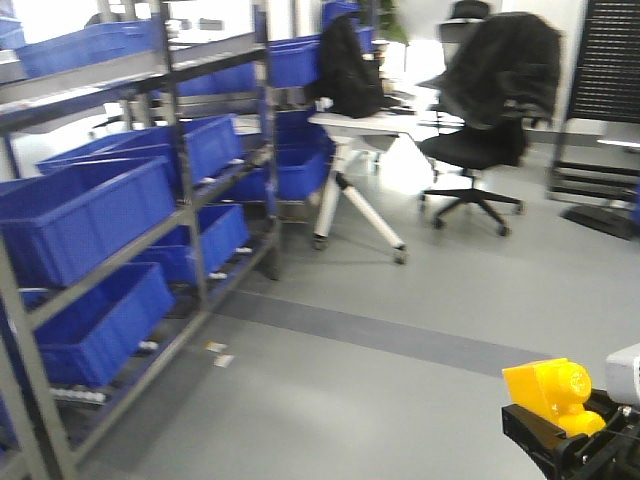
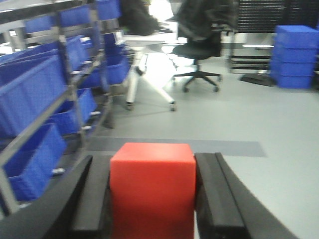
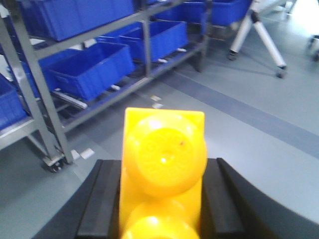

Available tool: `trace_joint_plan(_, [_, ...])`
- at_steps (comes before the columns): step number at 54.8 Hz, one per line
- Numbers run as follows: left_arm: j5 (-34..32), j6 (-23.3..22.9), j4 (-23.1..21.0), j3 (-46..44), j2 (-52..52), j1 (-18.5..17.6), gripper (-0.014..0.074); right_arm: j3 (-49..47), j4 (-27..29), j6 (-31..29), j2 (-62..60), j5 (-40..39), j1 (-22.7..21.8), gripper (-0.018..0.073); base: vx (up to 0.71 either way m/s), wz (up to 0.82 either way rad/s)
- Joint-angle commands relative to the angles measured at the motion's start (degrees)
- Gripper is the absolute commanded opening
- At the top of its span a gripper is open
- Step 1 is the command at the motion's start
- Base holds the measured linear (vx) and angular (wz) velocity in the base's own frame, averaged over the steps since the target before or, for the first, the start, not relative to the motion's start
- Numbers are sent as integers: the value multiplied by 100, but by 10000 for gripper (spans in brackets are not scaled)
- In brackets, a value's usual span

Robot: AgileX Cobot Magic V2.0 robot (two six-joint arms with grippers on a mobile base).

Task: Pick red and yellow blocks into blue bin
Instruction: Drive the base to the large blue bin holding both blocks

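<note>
Metal rack (image 1: 266, 150) of blue crates (image 1: 90, 215) — office chair (image 1: 470, 150) beside white table (image 1: 360, 122).

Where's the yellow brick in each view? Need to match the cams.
Front: yellow brick at the bottom right corner.
Left wrist: not in it; the red cube fills the bottom centre.
Right wrist: yellow brick at the bottom centre, close up.
Shared landmark: the crate rack, on the left in all three views.
</note>
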Motion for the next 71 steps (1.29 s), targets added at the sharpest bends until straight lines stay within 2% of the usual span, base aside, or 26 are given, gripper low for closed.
trace_joint_plan(1, [-502, -9, -73, -159, 53, -11, 2, -169, -67, -40, -55, -456, -8, -8, 49, 48])
trace_joint_plan(46, [-502, -9, -73, -159, 53, -11, 2, -169, -67, -40, -55, -450, -8, -8, 43, 54])
trace_joint_plan(71, [-502, -9, -73, -159, 53, -11, 2, -169, -67, -40, -55, -431, -8, -8, 26, 74])
